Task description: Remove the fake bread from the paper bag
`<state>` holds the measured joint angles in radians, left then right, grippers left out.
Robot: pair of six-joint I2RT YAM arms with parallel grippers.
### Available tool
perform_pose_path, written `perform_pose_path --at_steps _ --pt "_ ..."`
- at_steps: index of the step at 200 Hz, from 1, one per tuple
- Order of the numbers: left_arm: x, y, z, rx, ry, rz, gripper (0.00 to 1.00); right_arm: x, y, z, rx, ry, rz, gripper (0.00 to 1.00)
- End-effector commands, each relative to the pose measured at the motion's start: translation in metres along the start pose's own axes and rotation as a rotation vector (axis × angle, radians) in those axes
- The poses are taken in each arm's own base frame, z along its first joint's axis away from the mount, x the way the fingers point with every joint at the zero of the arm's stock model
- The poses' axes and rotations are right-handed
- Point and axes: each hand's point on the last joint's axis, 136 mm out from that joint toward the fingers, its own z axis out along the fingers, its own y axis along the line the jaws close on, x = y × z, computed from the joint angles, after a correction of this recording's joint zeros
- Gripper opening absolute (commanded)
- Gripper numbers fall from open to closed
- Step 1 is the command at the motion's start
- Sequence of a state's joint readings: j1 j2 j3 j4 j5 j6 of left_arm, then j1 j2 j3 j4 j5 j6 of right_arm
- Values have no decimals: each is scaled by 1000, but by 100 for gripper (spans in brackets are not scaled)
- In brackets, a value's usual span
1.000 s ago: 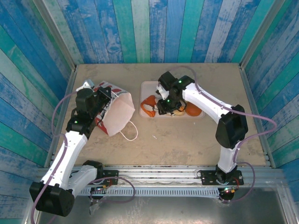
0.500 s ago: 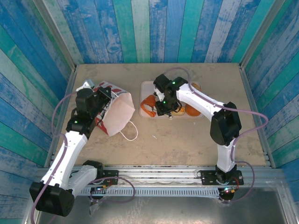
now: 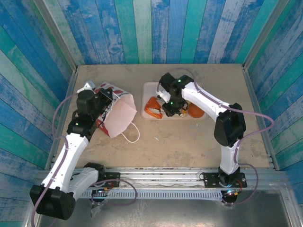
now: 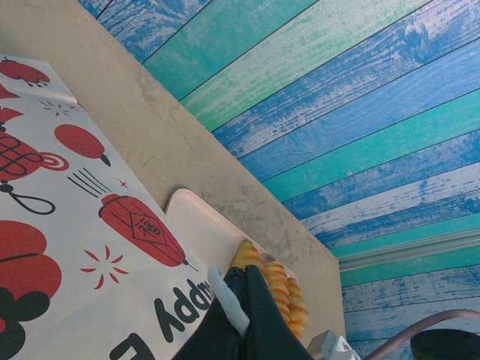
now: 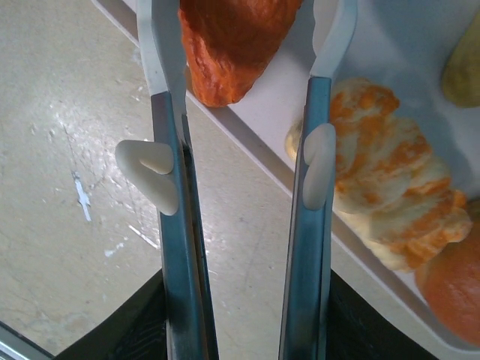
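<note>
Fake bread (image 3: 152, 108) lying on the pink tray (image 3: 150, 86), 1 orange-brown piece (image 5: 229, 52) between the parted jaws of the right gripper (image 5: 247, 34), not yet pinched. Probably light, stiff and slick: best squeezed across the narrow middle. Paper bag (image 3: 120, 111) well apart, handle clamped by the shut left gripper (image 4: 240, 300).

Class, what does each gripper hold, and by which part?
Left gripper: the bag, pinched by its handle. Right gripper: nothing; jaws open around a bread on the tray.

tray (image 3: 150, 89): pale pink, rectangular, mid-table | table (image 3: 189, 142): beige, scuffed | walls (image 3: 142, 28): blue-green planks
</note>
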<state>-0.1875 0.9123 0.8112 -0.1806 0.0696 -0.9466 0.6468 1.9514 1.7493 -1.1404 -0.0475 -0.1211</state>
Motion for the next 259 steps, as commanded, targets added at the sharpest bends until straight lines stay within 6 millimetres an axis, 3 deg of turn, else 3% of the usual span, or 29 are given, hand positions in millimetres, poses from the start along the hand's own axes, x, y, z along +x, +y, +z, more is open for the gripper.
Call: perform_pose_path --at_steps 1,93,154,224,259 --pt "-2 -4 -7 20 -13 17 1 3 1 -23 -20 -26 -115 46" --pt "-3 -8 -4 31 -10 28 1 -1 4 -19 -38 -8 -337 47" --pt "-3 -12 -3 35 0 38 1 -2 1 -7 -41 44 -335 49" --pt "-2 -13 -3 41 4 40 1 -15 -1 -33 -12 -40 -292 52" --pt "-2 -13 -3 43 8 40 1 -12 1 -35 -15 -48 -288 53"
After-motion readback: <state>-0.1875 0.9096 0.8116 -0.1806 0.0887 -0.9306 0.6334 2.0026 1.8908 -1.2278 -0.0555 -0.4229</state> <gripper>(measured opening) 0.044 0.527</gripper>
